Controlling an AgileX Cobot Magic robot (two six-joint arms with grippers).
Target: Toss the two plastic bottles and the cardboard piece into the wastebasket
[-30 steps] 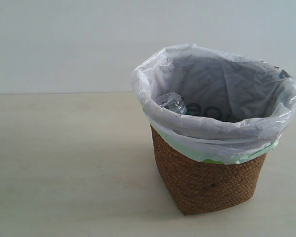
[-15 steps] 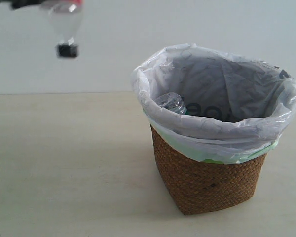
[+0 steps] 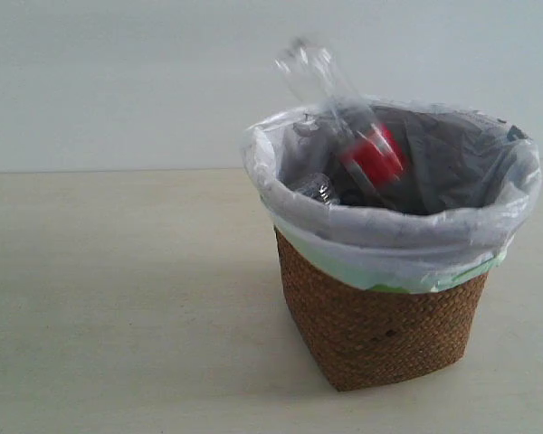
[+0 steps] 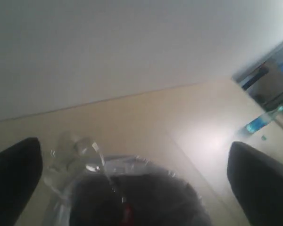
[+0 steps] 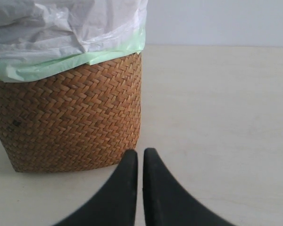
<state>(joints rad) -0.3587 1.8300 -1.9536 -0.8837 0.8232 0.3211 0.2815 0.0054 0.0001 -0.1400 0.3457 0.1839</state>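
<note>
The wicker wastebasket [image 3: 380, 316] with its white bag liner [image 3: 394, 237] stands right of centre on the table. The slim clear bottle with the red label [image 3: 373, 155] is dropping tilted into it, its clear end poking up over the far rim, and nothing holds it. The other clear bottle [image 3: 315, 188] rests deeper inside at the left. My left gripper [image 4: 134, 143] hangs open above the basket, and the slim bottle [image 4: 73, 149] shows blurred below it. My right gripper [image 5: 140, 151] is shut and empty, low beside the basket's woven wall [image 5: 70, 122]. The cardboard piece is out of view.
The pale table [image 3: 118, 298] runs wide to the left of the basket, with a plain wall behind. Far off in the left wrist view, a blue bottle-like thing [image 4: 257, 123] stands by dark furniture.
Half a second ago the red-label bottle hung cap-down at the exterior view's top left. It now falls free into the basket, whose liner rim has shifted a little.
</note>
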